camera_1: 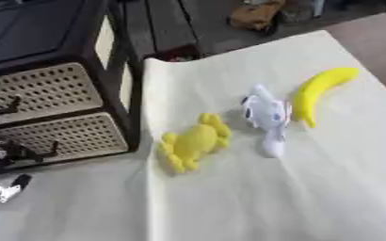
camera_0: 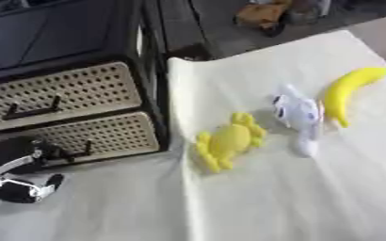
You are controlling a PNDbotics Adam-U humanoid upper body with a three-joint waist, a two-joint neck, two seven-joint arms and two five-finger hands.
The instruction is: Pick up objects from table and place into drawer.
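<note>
Drawer (camera_0: 81,139) closed | left robot hand (camera_0: 19,176) at its handle (camera_0: 73,153), grip unclear | risk: fingers slip off, drawer stays closed

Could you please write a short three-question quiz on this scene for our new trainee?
1. True or false: both perforated beige drawers of the black cabinet are closed.
2. Which item lies nearest the cabinet? A) the yellow banana B) the white plush toy C) the yellow crab-shaped toy
3. Fill in: the robot's left hand is near the handle of the ______ drawer.

Key: 1 true; 2 C; 3 lower. The right hand is out of view, and all three items lie on the pale cloth.
</note>
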